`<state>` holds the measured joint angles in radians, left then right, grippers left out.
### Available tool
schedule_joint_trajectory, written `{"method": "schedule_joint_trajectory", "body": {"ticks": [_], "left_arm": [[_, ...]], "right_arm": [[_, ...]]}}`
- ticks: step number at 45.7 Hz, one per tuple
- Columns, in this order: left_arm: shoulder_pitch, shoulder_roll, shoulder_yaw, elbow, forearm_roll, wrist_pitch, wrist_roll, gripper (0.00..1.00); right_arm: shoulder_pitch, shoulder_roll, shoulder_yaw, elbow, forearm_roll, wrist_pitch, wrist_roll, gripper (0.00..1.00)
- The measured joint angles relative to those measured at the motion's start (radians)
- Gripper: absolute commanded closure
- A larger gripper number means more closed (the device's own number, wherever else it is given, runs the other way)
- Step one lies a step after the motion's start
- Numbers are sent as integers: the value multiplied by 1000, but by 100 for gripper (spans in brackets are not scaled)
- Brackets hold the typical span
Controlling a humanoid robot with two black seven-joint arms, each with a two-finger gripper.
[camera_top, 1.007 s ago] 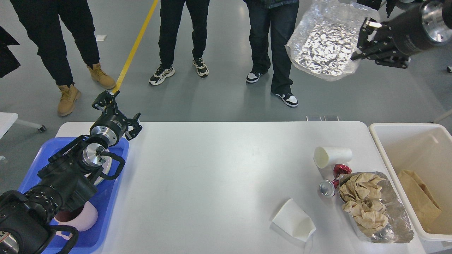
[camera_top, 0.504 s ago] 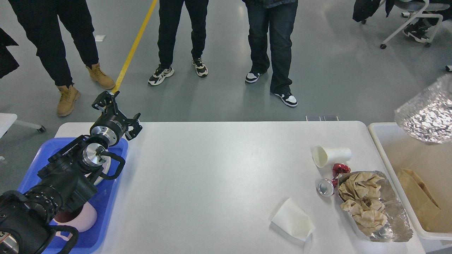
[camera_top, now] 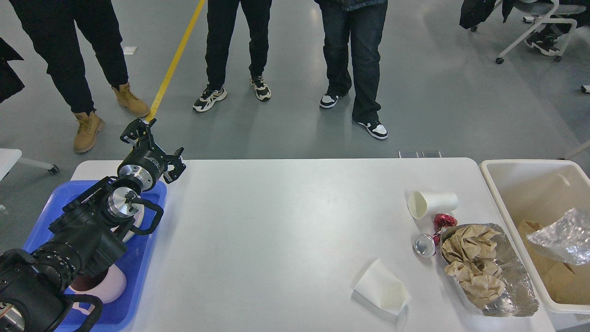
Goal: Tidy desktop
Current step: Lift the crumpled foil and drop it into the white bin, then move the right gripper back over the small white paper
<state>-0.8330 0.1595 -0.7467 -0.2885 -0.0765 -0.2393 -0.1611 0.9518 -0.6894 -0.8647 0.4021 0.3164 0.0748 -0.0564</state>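
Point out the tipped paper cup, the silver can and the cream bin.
tipped paper cup (camera_top: pixel 433 204), head view, on its side wall.
silver can (camera_top: pixel 424 245), head view, on its top end.
cream bin (camera_top: pixel 495 196), head view, on its left rim.

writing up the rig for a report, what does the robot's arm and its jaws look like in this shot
Only the left arm is in view. It is black, built of chunky segments, with shiny silver round caps at the joints and a black cable looping beside the wrist. The left gripper is black too, with two open-framed skeletal jaws on a round silver-rimmed collar that carries small white lettering, too small to read. The right arm is out of frame.
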Motion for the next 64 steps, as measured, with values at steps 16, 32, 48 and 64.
{"method": "schedule_joint_trajectory", "body": {"ticks": [16, 32, 48, 64], "left_arm": [[0, 0, 1, 0, 0, 0, -1, 3], [0, 0, 1, 0, 1, 0, 0, 3], [0, 0, 1, 1, 1, 0, 0, 3], [0, 0, 1, 0, 0, 0, 0, 3]], "right_arm": [[338, 63, -100, 155, -43, 102, 1, 0], [899, 435, -463, 406, -71, 466, 2, 0], [1363, 538, -451, 613, -73, 869, 6, 0], [1476, 553, -451, 667, -99, 885, 0, 5]]}}
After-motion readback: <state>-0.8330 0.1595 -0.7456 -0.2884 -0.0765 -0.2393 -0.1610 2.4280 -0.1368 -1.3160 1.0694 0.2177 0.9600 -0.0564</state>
